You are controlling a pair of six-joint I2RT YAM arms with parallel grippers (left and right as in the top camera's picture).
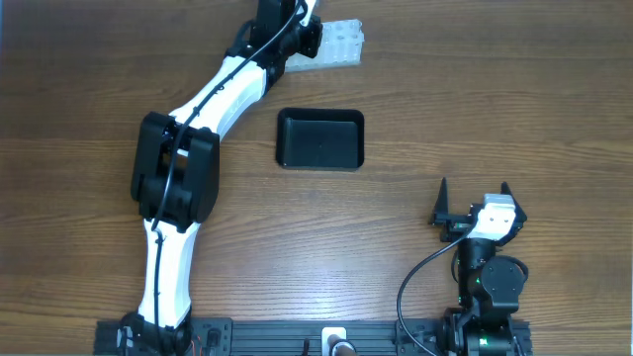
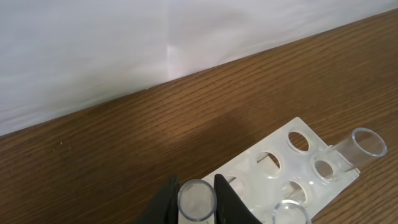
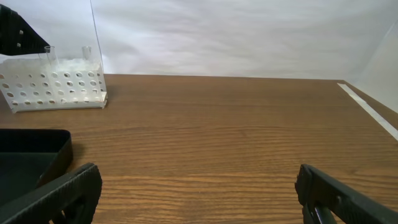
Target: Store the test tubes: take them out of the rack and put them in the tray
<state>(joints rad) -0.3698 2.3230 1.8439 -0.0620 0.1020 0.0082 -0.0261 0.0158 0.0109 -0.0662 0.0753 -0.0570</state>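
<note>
A wooden tabletop (image 1: 495,119) carries a black tray (image 1: 320,141) near its middle, with a white rack (image 1: 341,44) beyond it at the far edge. The left claw (image 2: 196,182), at the rack, is closed around a clear test tube (image 2: 197,200). Two more tubes (image 2: 367,144) stand in the rack. The right claw (image 1: 475,188) gapes wide, holding nothing, near its base.

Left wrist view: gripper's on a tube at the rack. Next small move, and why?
Probably a straight lift. The left gripper looks closed on a test tube that stands at the rack, so it likely needs to clear the holes before it swings to the empty tray.
</note>
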